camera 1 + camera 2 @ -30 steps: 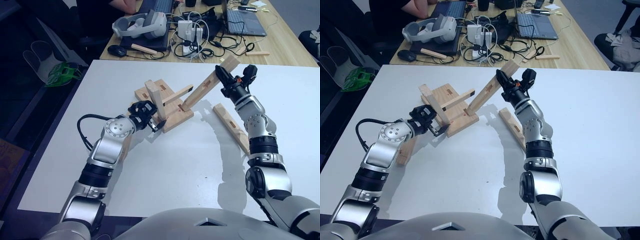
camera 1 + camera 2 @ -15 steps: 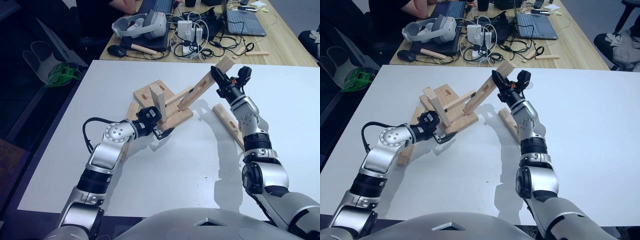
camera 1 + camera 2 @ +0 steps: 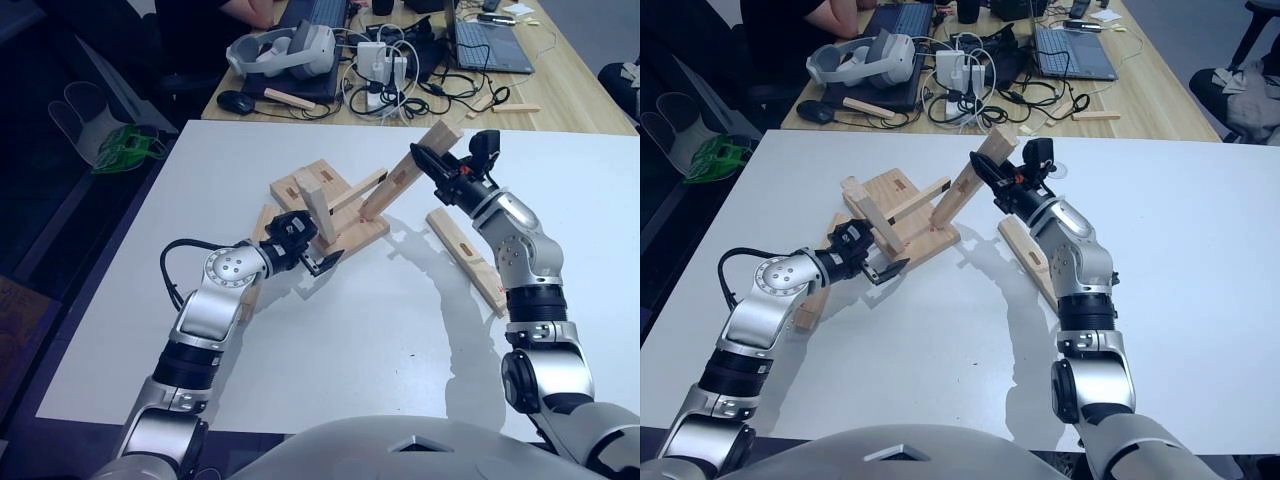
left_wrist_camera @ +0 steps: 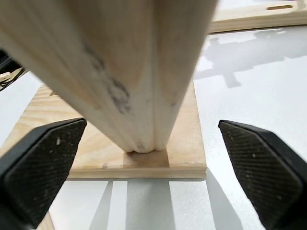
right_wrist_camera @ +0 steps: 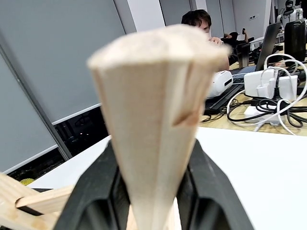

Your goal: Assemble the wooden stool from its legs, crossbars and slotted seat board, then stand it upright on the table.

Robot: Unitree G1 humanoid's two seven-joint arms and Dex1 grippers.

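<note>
The slotted seat board (image 3: 350, 228) lies flat on the white table. One leg (image 3: 312, 200) stands in it, and a crossbar (image 3: 358, 188) slants off that leg to the right. My left gripper (image 3: 318, 255) is open at the board's near edge, its pads (image 4: 38, 163) wide apart on either side of that leg (image 4: 129, 72). My right gripper (image 3: 428, 162) is shut on a second leg (image 3: 395, 180), which leans with its lower end on the board. That leg (image 5: 153, 143) sits between the black fingers (image 5: 96, 191). A loose leg (image 3: 462, 257) lies flat to the right.
Another wooden piece (image 3: 810, 305) lies under my left forearm. Behind the table stands a wooden desk with a headset (image 3: 280, 50), cables, laptops and two loose wood pieces (image 3: 288, 98). A green object (image 3: 125, 148) sits off the table's left edge.
My left gripper has slid a little along the board's near edge. My right elbow has swung outward, and the held leg now stands a bit more upright.
</note>
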